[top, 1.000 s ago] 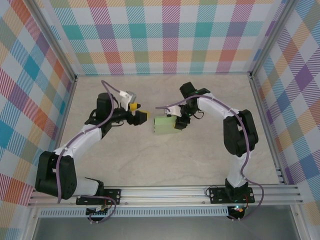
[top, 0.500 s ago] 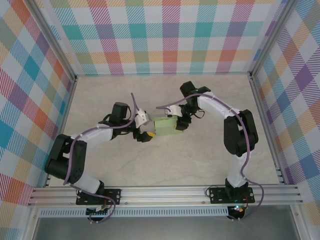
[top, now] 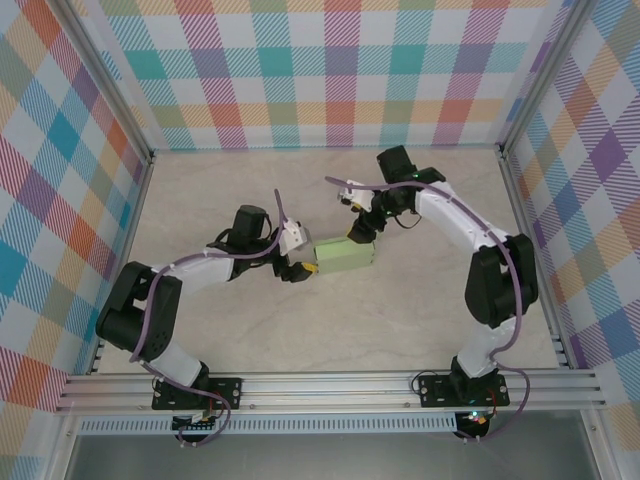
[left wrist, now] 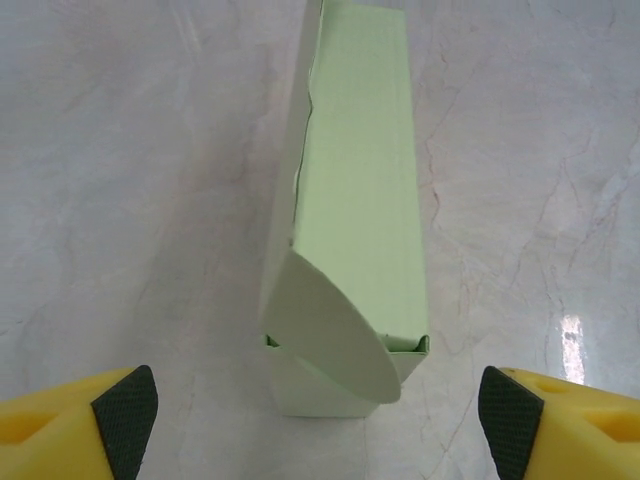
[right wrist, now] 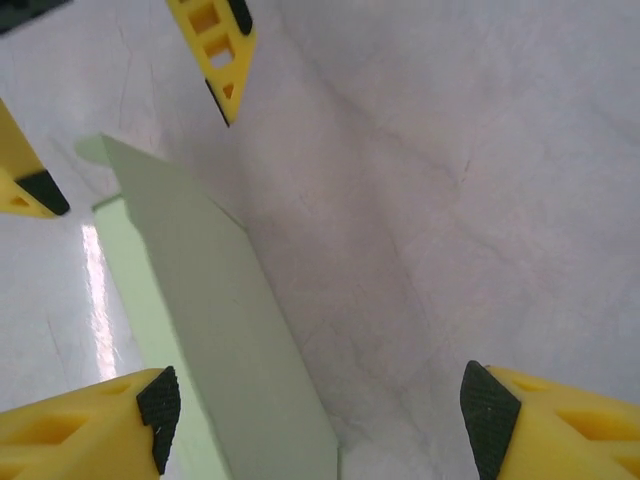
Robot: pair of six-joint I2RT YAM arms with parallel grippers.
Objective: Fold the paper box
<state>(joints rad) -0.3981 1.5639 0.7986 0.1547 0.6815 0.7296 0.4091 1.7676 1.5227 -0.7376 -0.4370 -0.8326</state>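
Left gripper [left wrist: 318,420]: 2 yellow fingers with black pads [left wrist: 125,412], jaws spread wide, nothing clamped. The near end of the pale light-green thin card box [left wrist: 360,200] sits in the gap ahead of them, clear of both pads.

The box's near end is not closed. 1 rounded tuck flap [left wrist: 325,325] slants across the opening, and a lip of card shows below it. The long upper face runs straight away from the wrist camera, with 1 side wall visible along its left.

Right gripper [right wrist: 322,415]: jaws also wide apart, nothing held. A long green panel of the box passes between them, close beside 1 black pad [right wrist: 158,402]; contact cannot be judged. The other pad is well apart from the card. Beyond the far end of the box, the other arm's 2 yellow fingertips [right wrist: 225,50] are in view.

From above, the box lies near the centre of the pale marbled tabletop [top: 250,330], with the left gripper at its left end and the right gripper at its far right corner. Plaid-patterned walls [top: 340,70] enclose the table.
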